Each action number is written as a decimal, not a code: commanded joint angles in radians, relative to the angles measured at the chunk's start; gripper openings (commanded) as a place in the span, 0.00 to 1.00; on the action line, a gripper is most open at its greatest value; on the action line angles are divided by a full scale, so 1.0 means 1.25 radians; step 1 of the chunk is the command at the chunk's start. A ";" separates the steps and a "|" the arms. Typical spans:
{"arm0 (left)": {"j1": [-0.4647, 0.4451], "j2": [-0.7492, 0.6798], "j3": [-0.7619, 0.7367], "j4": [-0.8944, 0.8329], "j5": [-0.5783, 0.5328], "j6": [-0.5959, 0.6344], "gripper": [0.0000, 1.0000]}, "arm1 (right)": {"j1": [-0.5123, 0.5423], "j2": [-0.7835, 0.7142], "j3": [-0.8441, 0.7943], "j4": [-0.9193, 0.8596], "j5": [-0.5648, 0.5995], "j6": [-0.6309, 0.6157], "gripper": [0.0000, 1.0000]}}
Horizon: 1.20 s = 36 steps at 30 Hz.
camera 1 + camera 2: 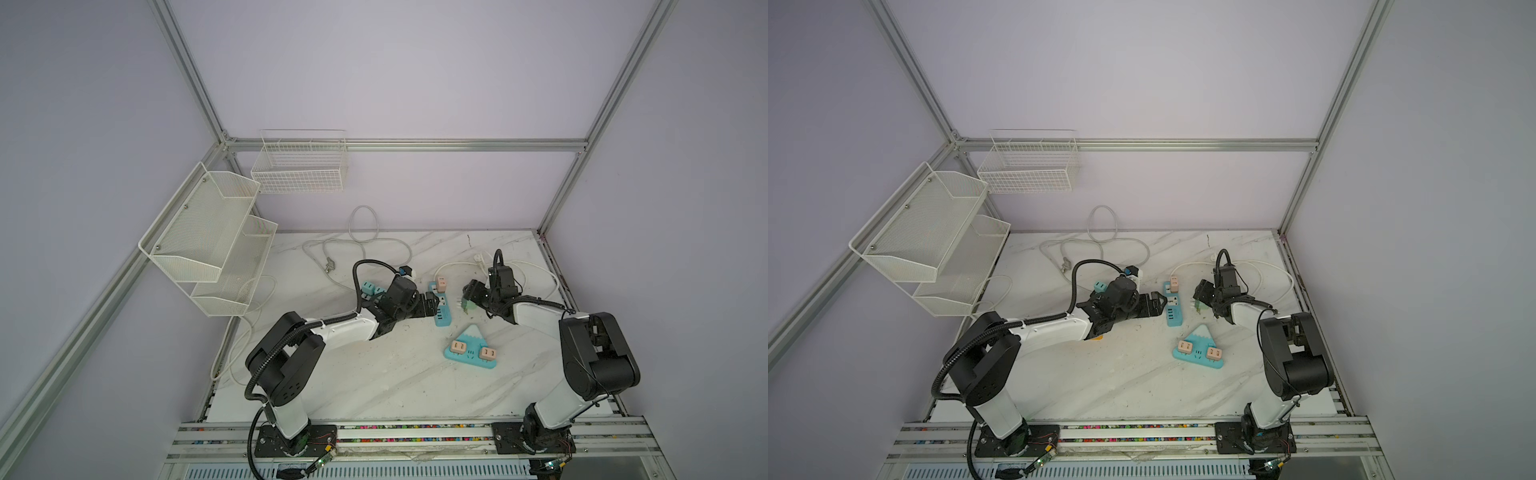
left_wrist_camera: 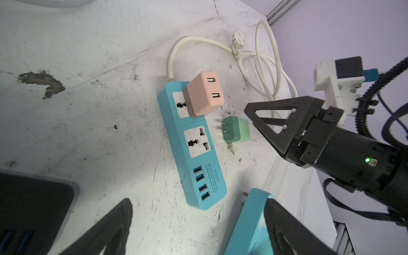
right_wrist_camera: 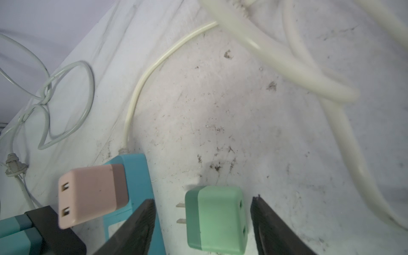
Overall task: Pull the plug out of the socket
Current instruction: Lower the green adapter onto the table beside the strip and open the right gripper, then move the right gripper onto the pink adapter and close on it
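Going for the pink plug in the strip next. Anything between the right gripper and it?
Only the green plug: it lies loose on the table between the right gripper's open fingers, beside the blue strip. The pink plug sits further along it, otherwise unobstructed.

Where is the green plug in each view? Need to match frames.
Top view: green plug just right of centre, right of the blue power strip.
Top view: same spot, right of the strip.
Left wrist: on the table, prongs toward the strip's empty socket.
Right wrist: inside the open right gripper, gaps on both sides.
Shared landmark: pink adapter, plugged into the strip.
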 commanded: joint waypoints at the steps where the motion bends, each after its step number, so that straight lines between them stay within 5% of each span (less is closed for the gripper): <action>1: 0.015 -0.022 0.019 0.014 0.021 0.004 0.93 | 0.000 -0.045 0.025 -0.058 0.013 -0.028 0.73; 17: 0.049 0.084 0.095 0.029 0.061 -0.038 0.78 | 0.192 -0.012 0.192 -0.189 0.147 -0.109 0.73; 36: 0.062 0.196 0.176 0.057 0.055 -0.058 0.57 | 0.238 0.217 0.386 -0.275 0.207 -0.186 0.65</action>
